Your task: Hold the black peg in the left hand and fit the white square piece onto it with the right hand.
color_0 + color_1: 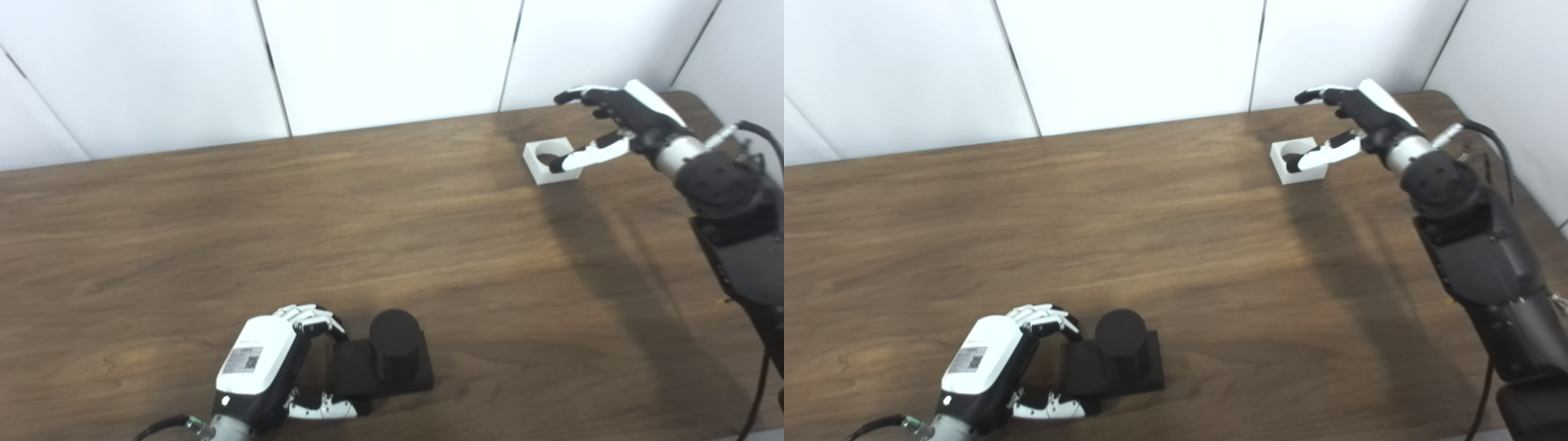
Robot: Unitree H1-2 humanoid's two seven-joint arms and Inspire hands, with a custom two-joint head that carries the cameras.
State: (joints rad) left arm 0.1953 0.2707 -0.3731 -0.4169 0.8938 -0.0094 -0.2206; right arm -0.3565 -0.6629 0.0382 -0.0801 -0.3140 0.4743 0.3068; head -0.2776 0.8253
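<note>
The black peg [395, 343] is a short round post standing on a flat black square base, near the front edge of the table, left of centre. My left hand [269, 361] is at the base's left side, fingers curled over its back corner and thumb along its front edge, closed on it. The white square piece [554, 177], with a round hole in it, lies flat at the far right of the table. My right hand [625, 116] hovers over it with fingers spread, the thumb reaching across the hole and the other fingers raised behind it; it holds nothing.
The brown wooden table [367, 214] runs up to white wall panels [392, 61] at the back. My dark right forearm [735, 233] stretches along the table's right edge, with cables beside it.
</note>
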